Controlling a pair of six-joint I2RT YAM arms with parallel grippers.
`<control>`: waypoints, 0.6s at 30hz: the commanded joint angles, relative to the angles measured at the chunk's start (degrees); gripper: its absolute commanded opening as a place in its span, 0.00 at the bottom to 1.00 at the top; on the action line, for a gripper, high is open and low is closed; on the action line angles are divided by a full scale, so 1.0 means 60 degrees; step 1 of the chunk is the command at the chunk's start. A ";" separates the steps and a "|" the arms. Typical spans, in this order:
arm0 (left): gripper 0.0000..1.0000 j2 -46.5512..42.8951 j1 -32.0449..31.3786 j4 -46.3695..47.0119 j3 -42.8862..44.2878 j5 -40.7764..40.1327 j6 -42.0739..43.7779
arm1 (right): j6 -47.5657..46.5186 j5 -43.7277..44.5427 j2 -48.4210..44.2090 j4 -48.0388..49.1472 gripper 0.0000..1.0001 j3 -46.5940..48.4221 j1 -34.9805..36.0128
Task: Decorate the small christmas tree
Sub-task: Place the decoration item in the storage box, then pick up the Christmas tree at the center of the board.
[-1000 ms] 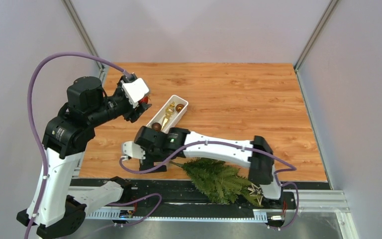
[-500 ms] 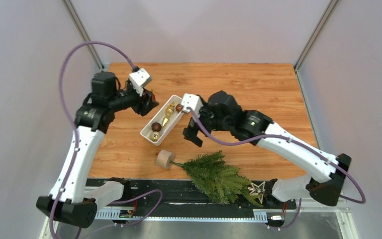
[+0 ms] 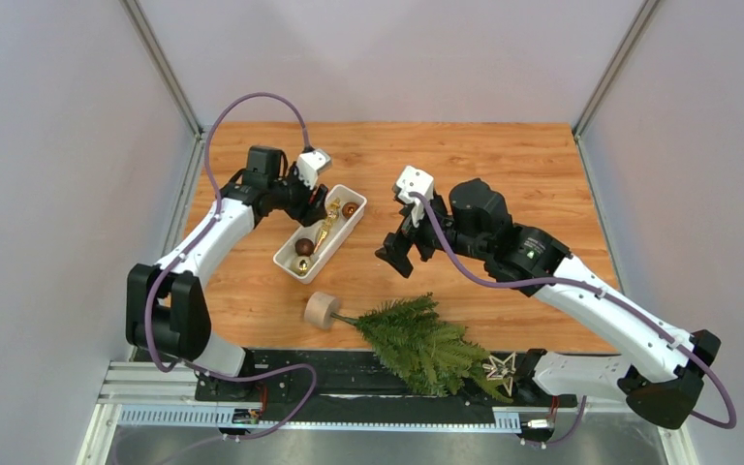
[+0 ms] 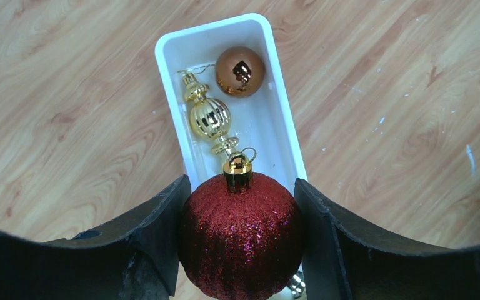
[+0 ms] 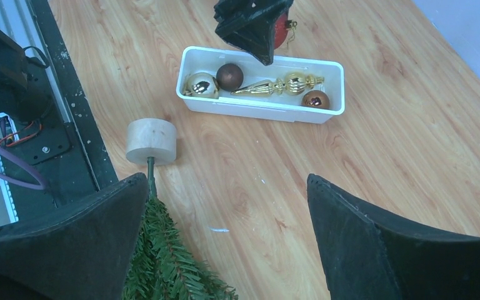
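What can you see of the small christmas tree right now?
The small christmas tree lies on its side at the near edge of the table. It has bushy green needle branches, a thin trunk and a pale, wood-looking round base pointing left. Its top reaches right over the black rail, where a star lies at the tip; attached or not, I cannot tell. No baubles hang on it. Nothing grips it.

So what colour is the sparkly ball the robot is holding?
Deep red and glittery, with a gold cap on top. The ball shows best in the left wrist view.
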 commanded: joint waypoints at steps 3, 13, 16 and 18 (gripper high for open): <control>0.90 0.0200 -0.0328 0.0843 -0.0343 -0.0536 0.0547 | 0.0363 0.0013 -0.0415 0.0569 1.00 -0.0034 -0.0041; 1.00 -0.0743 -0.0258 -0.1217 0.0776 0.1109 0.2450 | 0.0473 0.0119 -0.0803 0.0651 1.00 -0.0163 -0.0048; 0.95 -0.1659 -0.0622 -0.3555 0.1431 0.2249 0.5310 | 0.0569 0.0212 -0.1093 0.0653 1.00 -0.0223 -0.0225; 0.89 -0.2423 -0.1387 -0.5389 0.1234 0.2075 0.7048 | 0.0698 0.0372 -0.1219 0.0643 1.00 -0.0252 -0.0441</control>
